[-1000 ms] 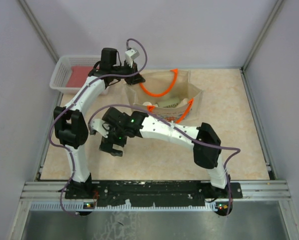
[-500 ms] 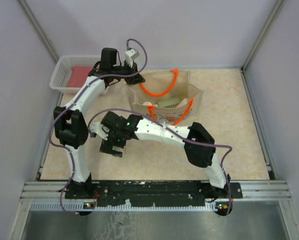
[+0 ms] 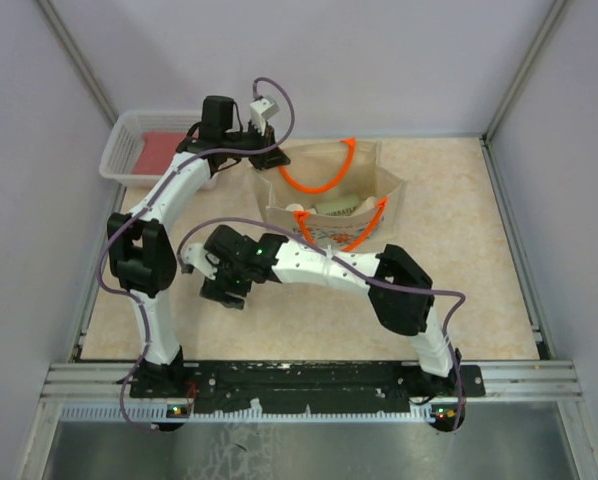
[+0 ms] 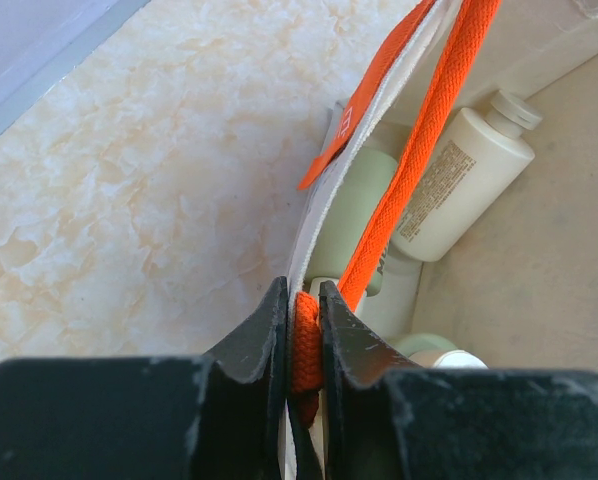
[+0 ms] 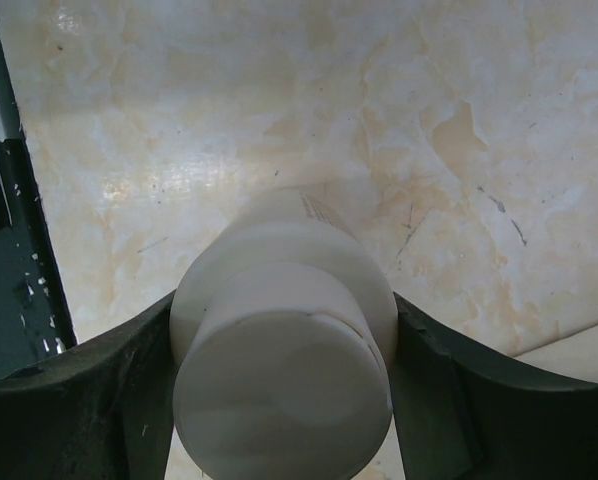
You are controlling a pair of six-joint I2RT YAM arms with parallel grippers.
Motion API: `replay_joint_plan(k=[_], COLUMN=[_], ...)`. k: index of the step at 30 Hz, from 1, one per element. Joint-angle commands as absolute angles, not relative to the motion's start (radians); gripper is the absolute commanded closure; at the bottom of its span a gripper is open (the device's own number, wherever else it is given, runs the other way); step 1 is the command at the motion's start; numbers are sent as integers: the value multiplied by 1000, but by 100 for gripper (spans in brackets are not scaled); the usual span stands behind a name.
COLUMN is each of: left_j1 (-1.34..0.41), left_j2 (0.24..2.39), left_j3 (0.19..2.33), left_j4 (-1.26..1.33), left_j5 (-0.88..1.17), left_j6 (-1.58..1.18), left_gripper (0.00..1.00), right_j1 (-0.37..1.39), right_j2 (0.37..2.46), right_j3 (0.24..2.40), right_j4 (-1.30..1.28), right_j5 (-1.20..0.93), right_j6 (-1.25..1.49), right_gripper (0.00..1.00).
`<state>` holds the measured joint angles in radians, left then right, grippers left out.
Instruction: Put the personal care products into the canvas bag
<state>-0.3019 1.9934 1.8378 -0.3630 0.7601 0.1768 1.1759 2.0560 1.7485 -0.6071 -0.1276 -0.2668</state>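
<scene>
Right gripper [image 5: 284, 340] is low over the table [image 3: 479, 250], and its jaws sit against both flanks of a cream bottle [image 5: 279, 400], one at 9 o'clock and one at 3 o'clock of the round cap. That reads as a grasp on the bottle, though whether the squeeze is firm enough to lift cannot be told from here. The bottle stands upright on the marbled top, out in the open. In the top view the right gripper [image 3: 224, 290] is well apart from the bag [image 3: 374, 185], which lies off at about 2 o'clock from it. Over there the left gripper [image 4: 301, 300] is clenched on the orange handle [image 4: 419, 150], at the bag's 10 o'clock corner, propping the mouth open. Inside the bag lie other bottles, a cream one [image 4: 459, 185] and a pale green one [image 4: 364, 200] among them. So this looks like the pick-up of what may be the last bottle on the table. Next call: a straight lift to clear the top, then a carry toward 2 o'clock, high enough to pass the near rim and the second handle, before letting go over the opening. The left gripper's hold on the handle matters throughout, since a sagging rim would block the drop.
</scene>
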Motion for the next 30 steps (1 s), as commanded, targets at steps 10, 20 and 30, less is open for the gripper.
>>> replay_joint_plan(k=[10,20,30], left_j1=[-287,-286,-288], left_j2=[1985,2000,1996], left_j3=[1867,1867,1852], left_j4=[-365,-344,-337], left_j5=[765,765,763], left_j6=[187,173,173], left_gripper=[100,100,100], right_j1=[1074,990,708], right_j2=[1710,1356,1169], right_j3=[1466,1626,1599], right_j4=[-604,-933,-862], right_j5=[-37,-97,-91], right_j6=[-120,-41,2], right_gripper=[100,100,100])
